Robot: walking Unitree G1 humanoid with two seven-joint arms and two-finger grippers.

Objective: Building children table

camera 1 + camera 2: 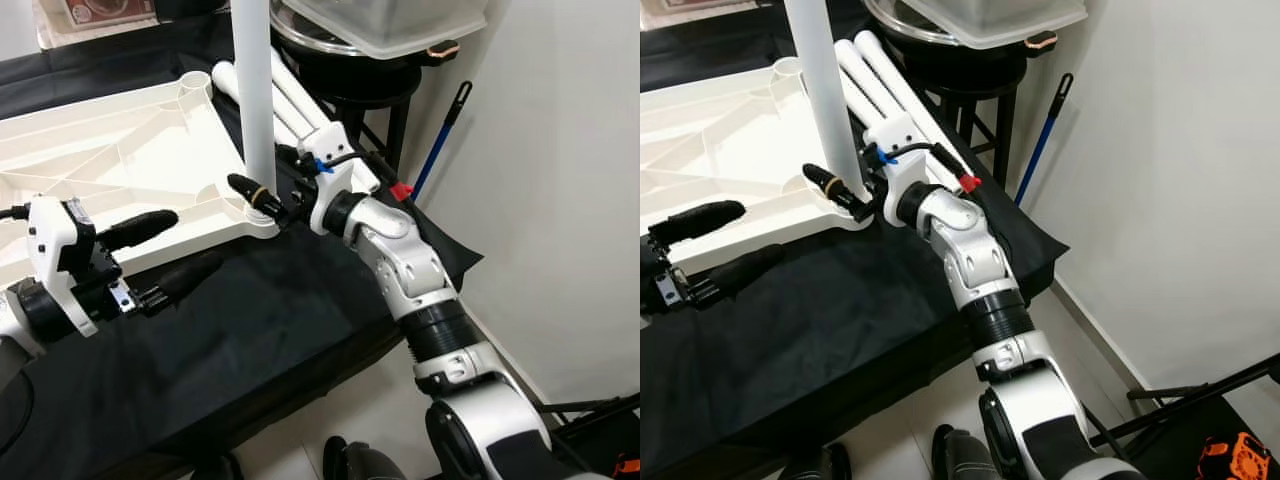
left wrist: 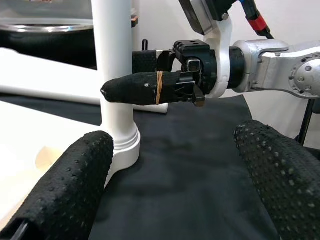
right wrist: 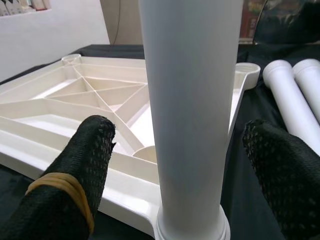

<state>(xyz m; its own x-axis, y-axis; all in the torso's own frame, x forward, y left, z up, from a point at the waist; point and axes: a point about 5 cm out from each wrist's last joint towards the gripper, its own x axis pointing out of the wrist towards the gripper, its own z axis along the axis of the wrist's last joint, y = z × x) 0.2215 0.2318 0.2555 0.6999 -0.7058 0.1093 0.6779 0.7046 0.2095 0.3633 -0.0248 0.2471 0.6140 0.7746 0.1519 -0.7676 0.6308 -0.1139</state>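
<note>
Black cloth (image 1: 270,330) covers the work table across the lower centre of the left eye view, with a pale wall at the right of the frame. An upturned white tabletop (image 1: 110,150) with moulded ribs lies on the cloth at the upper left. One white leg (image 1: 255,90) stands upright in the corner socket at the tabletop's near right corner, top centre of the frame. The right gripper (image 1: 275,200) sits at that leg's base, fingers spread to either side of it and not clamped. The left gripper (image 1: 160,255) hovers at the lower left, beside the tabletop's near edge, jaws apart and holding nothing. A blue mop handle (image 1: 440,140) leans on the wall at the upper right.

Right eye view: spare white legs (image 1: 890,80) lie side by side on the cloth behind the right wrist, upper centre. A clear container (image 1: 980,20) rests on a lidded black pan on a dark stool at the top.

Left wrist view: the two left fingertips (image 2: 75,185) frame the foreground, wide apart; the leg stands at the centre left, and one right finger crosses in front of it.

Right wrist view: the leg fills the centre, one finger (image 3: 75,185) at each side, a visible gap between each and the leg. A rubber band wraps the finger at the lower left.
</note>
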